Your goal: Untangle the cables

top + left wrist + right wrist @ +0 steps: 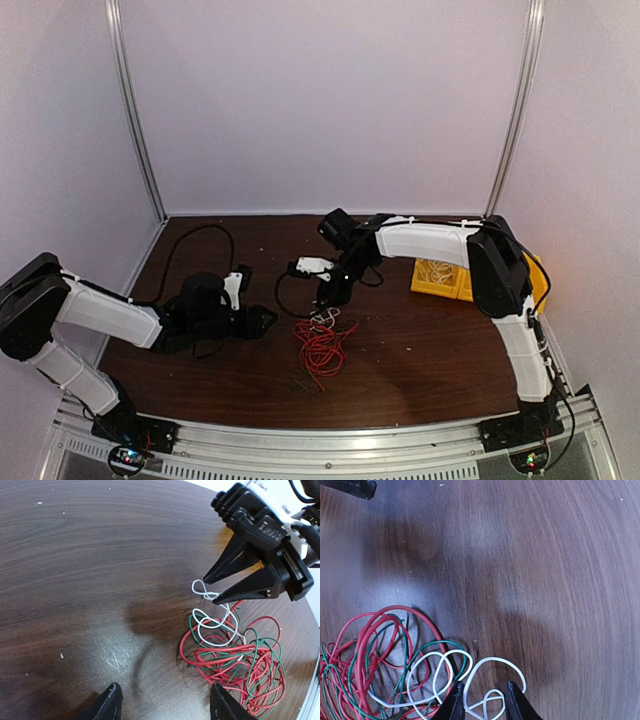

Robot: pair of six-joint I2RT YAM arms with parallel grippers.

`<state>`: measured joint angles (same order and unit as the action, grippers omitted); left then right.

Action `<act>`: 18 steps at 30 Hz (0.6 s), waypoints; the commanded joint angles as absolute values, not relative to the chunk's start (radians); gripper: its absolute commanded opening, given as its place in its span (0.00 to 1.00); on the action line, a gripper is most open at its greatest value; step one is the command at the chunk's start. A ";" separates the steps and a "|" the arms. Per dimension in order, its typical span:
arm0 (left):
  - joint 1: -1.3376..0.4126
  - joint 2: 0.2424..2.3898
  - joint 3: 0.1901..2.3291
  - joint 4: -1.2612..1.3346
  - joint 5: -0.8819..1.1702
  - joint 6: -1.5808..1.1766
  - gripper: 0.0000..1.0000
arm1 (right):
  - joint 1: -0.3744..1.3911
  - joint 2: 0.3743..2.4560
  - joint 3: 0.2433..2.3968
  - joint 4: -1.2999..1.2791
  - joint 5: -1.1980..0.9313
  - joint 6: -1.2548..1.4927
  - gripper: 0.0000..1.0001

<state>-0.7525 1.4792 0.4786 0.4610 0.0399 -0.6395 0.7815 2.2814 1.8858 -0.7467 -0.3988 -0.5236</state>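
Setting: a dark wood-grain bench (420,370) boxed in by plain white walls (320,100); a yellow bin (430,292) sits at 3 o'clock near the right edge, its contents too small to tell.
Cables: the cables (320,345) lie in one loose tangle at mid-bench; the red cable (405,609) makes the bulk; the green cable (440,643) threads through it; the white cable (215,630) loops out of the heap on its 12 o'clock side.
Right jaws: on the right arm (430,240), reaching down at 12 o'clock of the tangle; partly open, standing either side of a small white loop; tips low at the bench; pinching nothing that I can see.
Left jaws: on the left arm (110,310), at 9 o'clock of the tangle and apart from it; spread wide, empty.
Step, as I judge it: picking the white cable out first; the close on its loop is not yet made.
Risk one: the white loops appear interlaced with red and green strands; a straight lift would likely drag the whole heap along and tighten it.
Risk two: thin wire lying flat may slip from between the tips as they shut; the result would be a miss, or a snag on one strand only.
Risk three: nothing pins the heap; the left jaws stand too far off to hold the red down.
Risk four: a pull towards 3 o'clock could sweep strands against the bin.
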 commanded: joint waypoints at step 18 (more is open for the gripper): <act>-0.724 1.367 0.589 0.353 -0.047 -0.596 0.62 | 0.791 2.335 1.986 -0.842 -0.332 -0.476 0.13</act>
<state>-0.7319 1.4055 0.5701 0.3614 0.0204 -0.6132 0.7834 2.3436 1.9808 -0.8494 -0.3813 -0.5049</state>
